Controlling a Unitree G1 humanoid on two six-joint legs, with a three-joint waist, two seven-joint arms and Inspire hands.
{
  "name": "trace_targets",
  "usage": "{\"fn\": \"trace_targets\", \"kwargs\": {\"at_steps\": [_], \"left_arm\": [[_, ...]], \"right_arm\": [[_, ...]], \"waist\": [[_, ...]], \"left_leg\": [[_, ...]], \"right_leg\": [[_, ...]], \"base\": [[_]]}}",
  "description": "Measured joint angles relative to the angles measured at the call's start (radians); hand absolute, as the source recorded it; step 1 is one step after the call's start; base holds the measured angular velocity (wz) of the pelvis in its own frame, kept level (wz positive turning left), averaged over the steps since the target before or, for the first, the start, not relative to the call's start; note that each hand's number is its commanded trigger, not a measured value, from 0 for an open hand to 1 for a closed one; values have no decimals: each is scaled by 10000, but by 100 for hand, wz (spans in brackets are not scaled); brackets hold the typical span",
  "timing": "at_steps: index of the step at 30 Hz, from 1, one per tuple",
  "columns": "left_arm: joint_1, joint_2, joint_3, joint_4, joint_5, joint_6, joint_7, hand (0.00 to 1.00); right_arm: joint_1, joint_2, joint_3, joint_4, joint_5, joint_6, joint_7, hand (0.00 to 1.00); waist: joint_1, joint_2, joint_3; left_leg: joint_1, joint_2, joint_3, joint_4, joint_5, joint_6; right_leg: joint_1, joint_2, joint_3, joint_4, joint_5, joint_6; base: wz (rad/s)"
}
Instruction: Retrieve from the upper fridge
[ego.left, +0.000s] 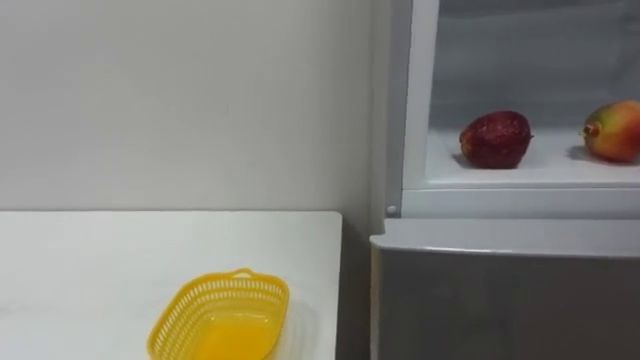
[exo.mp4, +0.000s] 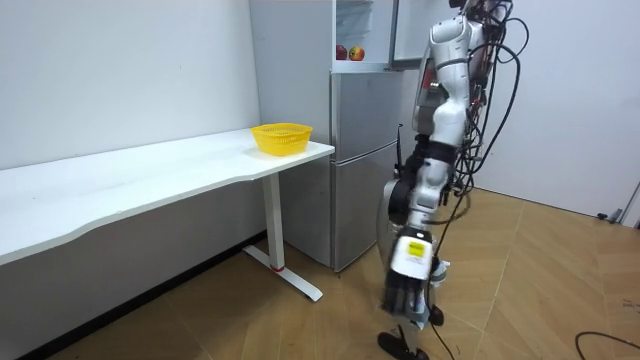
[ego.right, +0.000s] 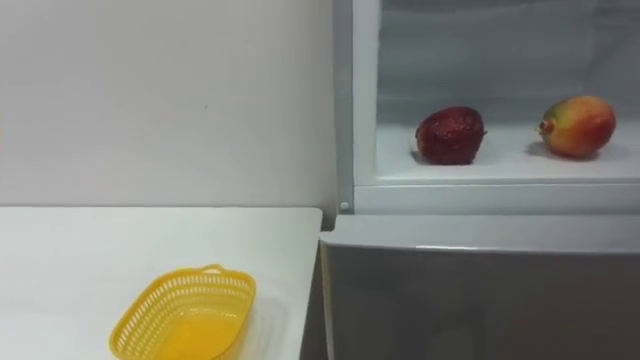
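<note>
Inside, dark-red fruit (ego.left: 495, 139) near mango (ego.left: 613, 131) on fridge shelf (ego.left: 540, 172)

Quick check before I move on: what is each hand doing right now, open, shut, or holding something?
Left hand: open.
Right hand: cannot be told from these pictures.

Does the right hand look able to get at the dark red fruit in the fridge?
Probably yes. The upper fridge stands open, the dark red fruit lies near the shelf's front with nothing before it, and the other fruit lies apart on its right. The robot stands close by.
</note>
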Motion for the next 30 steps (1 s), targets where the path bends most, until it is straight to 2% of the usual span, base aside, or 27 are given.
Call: {"fn": "trace_targets", "kwargs": {"at_steps": [3, 5, 6, 8, 10, 11, 12, 13, 14, 15, 17, 19, 23, 26, 30], "left_arm": [[-629, -92, -298, -518, 795, 31, -208, 0], [-951, -154, -631, -1010, 972, -209, -340, 0], [-1003, -158, -720, -1141, 1061, -287, -435, 0], [-1048, -181, -1198, -1557, 1305, -619, -768, 0], [-1100, -252, -1376, -1555, 1304, -761, -964, 0], [-1088, -312, -1379, -1529, 1320, -782, -1095, 0], [-1065, -330, -1381, -1526, 1326, -785, -1164, 0], [-997, -345, -1442, -1524, 1332, -837, -1286, 0], [-928, -334, -1513, -1441, 1333, -998, -1368, 0], [-899, -324, -1521, -1380, 1333, -1067, -1408, 0], [-791, -181, -1521, -1012, 1332, -1311, -1586, 0], [-719, -59, -1541, -761, 1483, -1392, -1705, 0], [-649, 46, -1545, -536, 2416, -1396, -1864, 0], [-577, 51, -1636, -535, 2891, -1397, -1974, 0], [-591, 104, -1991, -461, 3140, -1399, -2074, 0]], "right_arm": [[49, 146, 3, -1635, 66, -107, -529, 0], [171, 319, 61, -3153, 401, -586, -968, 0], [248, 363, 122, -3605, 420, -666, -1017, 0], [731, 532, 495, -5572, 446, -961, -1233, 0], [1158, 764, 708, -6816, 447, -1286, -1411, 0], [1289, 925, 822, -7312, 448, -1396, -1423, 0], [1348, 997, 873, -7576, 449, -1413, -1424, 0], [1473, 1134, 887, -8144, 442, -1479, -1423, 0], [1589, 1165, 903, -8705, 432, -1635, -1429, 0], [1633, 1165, 900, -9032, 420, -1680, -1445, 0], [1735, 1161, 898, -10172, 412, -2107, -1647, 0], [1814, 1129, 898, -11173, 407, -2192, -1835, 0], [1870, 1106, 913, -12833, -202, -2703, -2245, 0], [1991, 1057, 1007, -13673, -824, -2825, -2541, 0], [1994, 839, 1308, -14126, -916, -3039, -2976, 0]], "waist": [[-252, -20, 51], [-453, -70, 38], [-474, -50, 50], [-505, -44, 52], [-591, -69, 44], [-692, -147, 23], [-748, -98, 25], [-793, -138, 0], [-814, -168, -20], [-813, -165, -21], [-857, -133, 4], [-985, -141, 16], [-1022, -131, 14], [-1022, -108, 5], [-1033, -76, -10]], "left_leg": [[-65, 11, 278, -2, 18, -1], [-97, 20, 569, 5, 24, 7], [-95, 19, 656, -7, 24, 7], [-91, 22, 1067, -11, 25, 9], [-89, 4, 1113, -24, 25, 9], [-85, -6, 1113, -24, 25, 9], [-86, -14, 1114, -30, 25, 9], [-92, -24, 1137, -35, 25, 9], [-107, -26, 1222, -43, 25, 9], [-115, -24, 1278, -50, 25, 9], [-112, 22, 1336, -56, 25, 8], [-118, 46, 1362, -56, 24, 8], [-211, 116, 1644, -56, 24, 7], [-217, 139, 1663, -54, 24, 7], [-289, 150, 1689, -44, 24, 7]], "right_leg": [[-301, 22, 232, 209, 3, -13], [-481, 57, 503, 237, 51, -10], [-530, 65, 581, 241, 56, -4], [-608, 91, 871, 208, 143, 19], [-610, 93, 969, 137, 188, 50], [-618, 95, 1006, 34, 214, 68], [-621, 95, 1038, 19, 218, 71], [-643, 103, 1118, 30, 218, 74], [-716, 108, 1171, 66, 221, 76], [-745, 123, 1232, 77, 223, 78], [-765, 205, 1370, 23, 292, 60], [-789, 232, 1371, 22, 292, 60], [-946, 312, 1498, 22, 327, 13], [-1007, 359, 1616, 37, 344, -12], [-1102, 373, 1636, 76, 371, -34]], "base": [[-27], [-41], [-40], [-45], [-22], [-11], [-11], [-16], [-20], [-26], [-25], [-9], [-11], [-13], [-3]]}}
